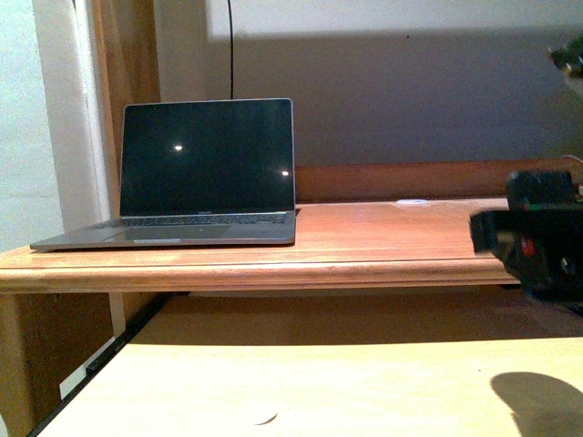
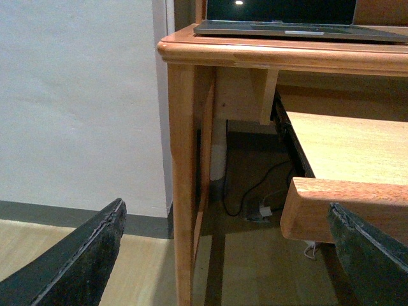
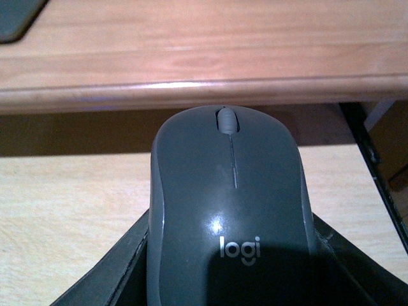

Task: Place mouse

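Placement is waiting: right fingers [image 3: 108, 280] are clamping the dark grey rounded mouse [image 3: 229, 210] over the pale wooden pull-out shelf [image 3: 64, 204], facing the reddish wooden bench [image 3: 191, 44], while left fingers [image 2: 83, 268] are hanging apart, empty.

A laptop [image 1: 208, 173] on a desk top [image 1: 383, 241], a mouse [image 3: 229, 210] held over the pull-out shelf [image 1: 319, 382] below.
The laptop stands at the desk top's left; a small disc [image 1: 412, 202] lies far back toward its right. The pull-out shelf juts out below and in front. At the right, the right gripper [image 3: 229, 280] grips the mouse above this shelf, before the desk top's edge.
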Robot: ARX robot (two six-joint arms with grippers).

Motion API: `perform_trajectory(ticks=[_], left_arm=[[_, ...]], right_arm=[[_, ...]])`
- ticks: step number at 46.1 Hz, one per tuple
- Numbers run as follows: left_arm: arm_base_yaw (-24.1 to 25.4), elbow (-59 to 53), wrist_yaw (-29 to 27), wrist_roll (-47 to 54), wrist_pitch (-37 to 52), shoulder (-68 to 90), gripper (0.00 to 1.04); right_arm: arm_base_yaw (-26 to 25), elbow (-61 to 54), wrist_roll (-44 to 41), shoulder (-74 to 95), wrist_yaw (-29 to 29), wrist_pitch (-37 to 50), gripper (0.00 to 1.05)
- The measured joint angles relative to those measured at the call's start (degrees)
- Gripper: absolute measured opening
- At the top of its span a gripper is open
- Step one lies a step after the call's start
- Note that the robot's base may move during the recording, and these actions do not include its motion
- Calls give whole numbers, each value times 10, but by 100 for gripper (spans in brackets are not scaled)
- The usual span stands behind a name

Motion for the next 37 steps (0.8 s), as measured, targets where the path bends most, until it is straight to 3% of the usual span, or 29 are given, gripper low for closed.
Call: perform_trajectory(ticks=[8, 9, 21, 34, 37], left_arm=[[0, 0, 0, 0, 0, 0, 97], [0, 0, 0, 0, 0, 0, 97], [0, 0, 0, 0, 0, 0, 97], [0, 0, 0, 0, 0, 0, 97], [0, 0, 0, 0, 0, 0, 97]], right_arm=[[22, 130, -6, 99, 13, -21, 55], [36, 327, -12, 266, 38, -65, 55], [23, 527, -7, 444, 74, -129, 55], [-3, 658, -7, 570, 90, -149, 56], [-8, 658, -7, 572, 90, -122, 72]])
